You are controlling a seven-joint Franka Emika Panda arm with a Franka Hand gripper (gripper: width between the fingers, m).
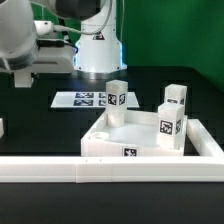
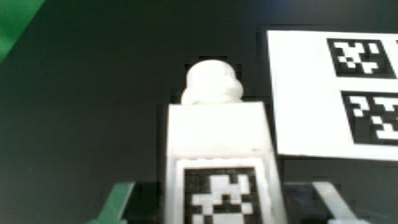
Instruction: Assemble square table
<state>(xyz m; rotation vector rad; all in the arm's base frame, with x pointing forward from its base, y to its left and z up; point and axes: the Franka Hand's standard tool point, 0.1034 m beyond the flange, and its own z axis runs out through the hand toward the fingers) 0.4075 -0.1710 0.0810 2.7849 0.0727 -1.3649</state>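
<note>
**Wrist view: claw clenching a table leg**

Wrist view is showing the gripper (image 2: 219, 200) grasping a white tagged leg (image 2: 217, 150) beside the marker board (image 2: 334, 95). The tabletop (image 1: 150, 143) is lying against the border rail (image 1: 110, 171), three legs standing in it. A tilted leg risks missing its corner socket.

No legible words or numbers are seen; only black-white square tags are carried by white plastic block legs (image 1: 117, 97), the white square slab's edge (image 1: 129, 152) and the flat marker board (image 2: 338, 85).

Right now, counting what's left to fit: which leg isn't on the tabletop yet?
The leg between the jaws of the hand, seen by the wrist camera; the other three legs stand upright on the tabletop.
</note>
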